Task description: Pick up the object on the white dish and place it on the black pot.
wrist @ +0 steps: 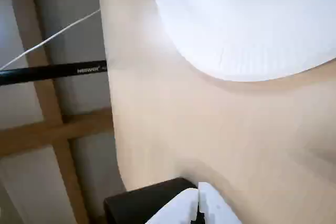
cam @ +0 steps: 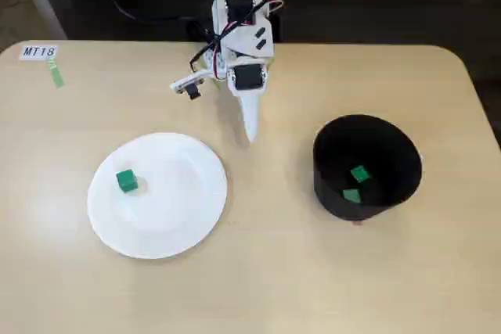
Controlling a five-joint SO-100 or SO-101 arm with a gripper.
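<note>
- Nearest the fixed camera, the round white paper plate with a ribbed rim (cam: 160, 228) lies flat on the pale wooden table (cam: 258, 287); the tiny bright green plain-faced cube (cam: 126, 181) sits on its left part, apart from the rim.
- The cube looks rigid, light and smooth-faced, so I judge it will tolerate a firm pinch across two opposite flat faces, taken from above; being so small, it could skid or tip if the fingers close off-centre, and the thin plate may shift under a push.
- To the right stands the matte black straight-walled cylindrical pot (cam: 366, 168), well apart from the plate, with two green pieces already lying inside.
- Farther back, the white two-finger gripper (cam: 250, 132) points down between plate and pot, over bare table; in the wrist view its fingertips (wrist: 210, 203) meet, so the jaws are closed and empty.
</note>
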